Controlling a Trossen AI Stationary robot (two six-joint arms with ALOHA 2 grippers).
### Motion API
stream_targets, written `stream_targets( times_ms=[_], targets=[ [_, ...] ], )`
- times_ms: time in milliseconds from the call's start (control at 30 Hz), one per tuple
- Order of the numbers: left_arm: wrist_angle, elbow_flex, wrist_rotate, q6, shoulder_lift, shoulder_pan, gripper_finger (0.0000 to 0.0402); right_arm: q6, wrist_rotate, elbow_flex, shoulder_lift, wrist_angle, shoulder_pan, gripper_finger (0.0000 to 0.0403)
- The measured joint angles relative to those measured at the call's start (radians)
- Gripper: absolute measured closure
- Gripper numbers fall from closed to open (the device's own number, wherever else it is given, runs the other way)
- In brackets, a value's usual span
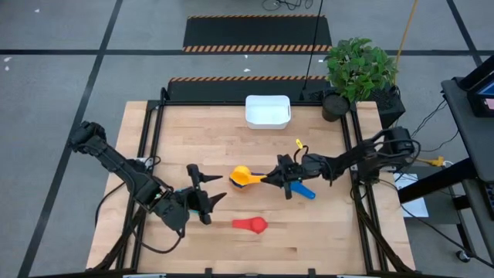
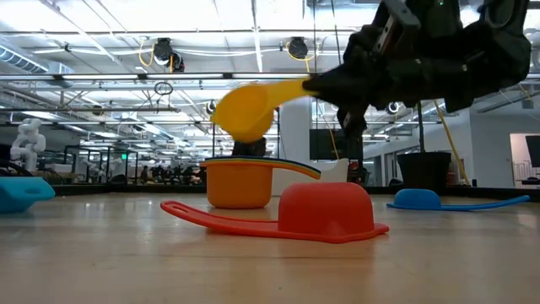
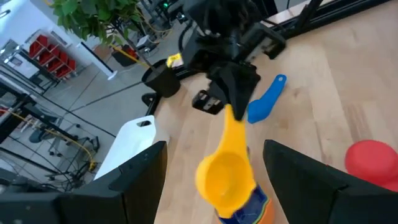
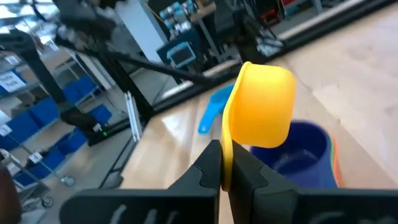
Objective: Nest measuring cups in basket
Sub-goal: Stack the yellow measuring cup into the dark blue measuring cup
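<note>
Yellow cup (image 1: pixel 241 176) hangs by its handle, pinched in your right claw (image 1: pixel 272 178) above the orange-and-blue stack (image 2: pixel 239 183) mid-tabletop; overhead hides that gap, the low view shows it. Your left claw (image 1: pixel 207 191) waits spread nearby.

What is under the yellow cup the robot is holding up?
The orange cup sits under the yellow cup, with a dark blue cup nested inside. Anything deeper in that stack is hidden.

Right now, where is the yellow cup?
The yellow cup hangs mid-table, held by the right end effector just above the orange cup stack.
</note>
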Motion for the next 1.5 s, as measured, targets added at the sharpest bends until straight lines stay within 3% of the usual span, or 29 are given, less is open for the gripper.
stream_targets(
  times_ms=[367,833,1033,1500],
  targets=[
    [0.057,0.000,0.037,0.028,0.000,0.054,0.0133,0.065,-0.028,0.000,0.118,0.135,-0.002,0.0403],
    [0.056,0.000,0.039,0.016,0.000,0.054,0.0133,0.076,0.034,0.000,0.121,0.093,-0.022,0.0389],
    [0.056,0.000,0.039,-0.003,0.000,0.052,0.0133,0.076,0.053,0.001,0.121,0.070,-0.039,0.0357],
    [0.052,0.000,0.039,-0.029,0.000,0.052,0.0133,0.075,0.106,0.001,0.120,0.015,-0.077,0.0236]
  ],
)
